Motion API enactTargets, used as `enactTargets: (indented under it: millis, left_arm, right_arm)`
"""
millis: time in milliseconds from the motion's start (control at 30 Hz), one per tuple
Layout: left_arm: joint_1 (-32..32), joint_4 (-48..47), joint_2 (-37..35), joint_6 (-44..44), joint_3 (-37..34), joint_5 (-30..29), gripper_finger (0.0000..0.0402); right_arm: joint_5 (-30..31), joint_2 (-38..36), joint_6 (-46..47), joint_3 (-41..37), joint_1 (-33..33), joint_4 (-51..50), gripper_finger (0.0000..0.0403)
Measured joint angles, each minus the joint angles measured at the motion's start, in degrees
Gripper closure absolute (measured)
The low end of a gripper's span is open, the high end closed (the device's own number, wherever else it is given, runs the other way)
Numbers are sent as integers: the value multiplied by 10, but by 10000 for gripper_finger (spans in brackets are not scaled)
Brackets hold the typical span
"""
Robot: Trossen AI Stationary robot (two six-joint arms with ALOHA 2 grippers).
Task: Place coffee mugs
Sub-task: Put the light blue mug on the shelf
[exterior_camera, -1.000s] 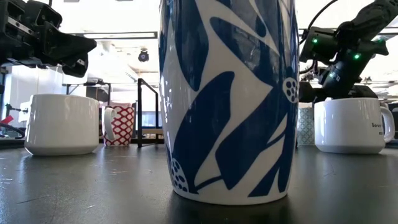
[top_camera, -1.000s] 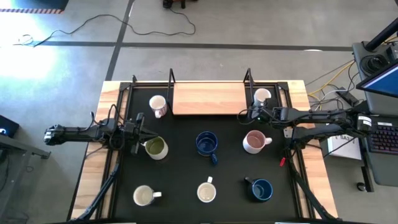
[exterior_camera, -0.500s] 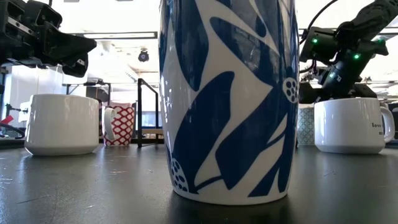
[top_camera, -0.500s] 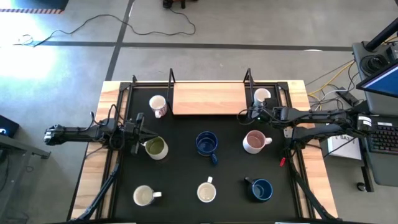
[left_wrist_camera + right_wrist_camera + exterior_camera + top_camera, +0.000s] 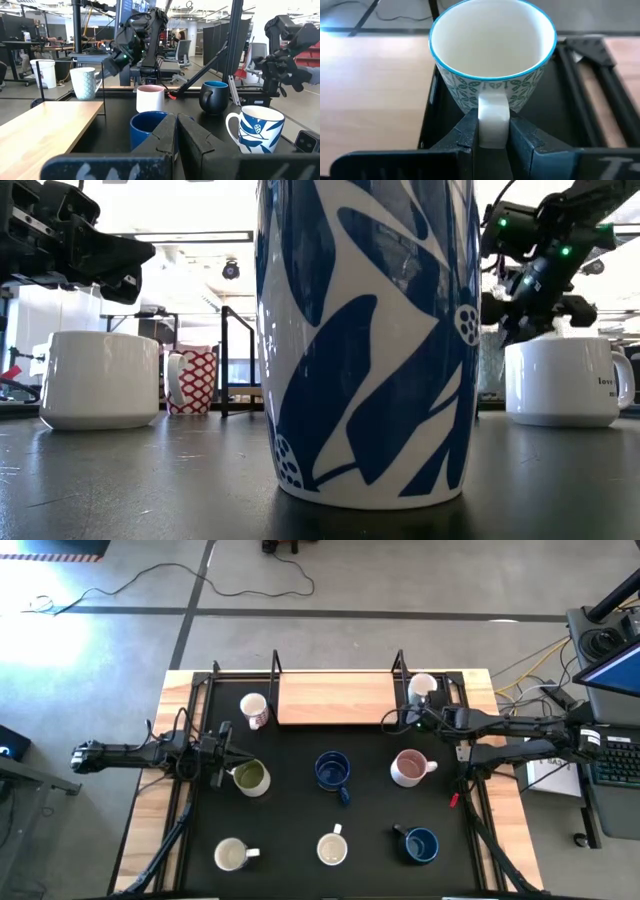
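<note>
The bench [image 5: 150,780] carries a black mat [image 5: 290,830] with a wooden board [image 5: 335,698] at its far edge; the board serves as the reference below.

Right arm: the right gripper [image 5: 418,716] sits at the board's right end. Its jaws are clenched on the handle of the teal-patterned mug [image 5: 492,70], which sits just beside that end of the board. The low view shows this mug clear of the mat.

Left arm: the left gripper [image 5: 226,752] waits in front of the board's left corner, touching or just beside the olive-green mug [image 5: 250,778]. Its jaws are pressed together and hold nothing.

Remaining mugs:
- Red-print mug [image 5: 254,709]: just beside the board's left end.
- Dark blue mug [image 5: 332,771]: in front of the board's centre.
- Pinkish mug [image 5: 409,767]: in front of the board's right end.
- Second dark blue mug [image 5: 419,845], blue-leaf mug [image 5: 332,848] and white mug [image 5: 232,855]: a row well apart from the board, along the mat's near edge.
</note>
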Motion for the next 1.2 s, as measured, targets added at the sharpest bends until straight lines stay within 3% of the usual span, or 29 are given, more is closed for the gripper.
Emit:
enactTargets:
  millis: [267,600,900,1200]
  left_arm:
    - [0,0,0,0,0,0,402]
    - [0,0,0,0,0,0,402]
    - [0,0,0,0,0,0,402]
    - [0,0,0,0,0,0,402]
  right_arm:
    - [55,-3,2,75,0,-123,346]
    - [118,-3,-69,195,0,-140,346]
    - [116,0,-117,290,22,-122,346]
    - [83,33,-168,275,92,17,346]
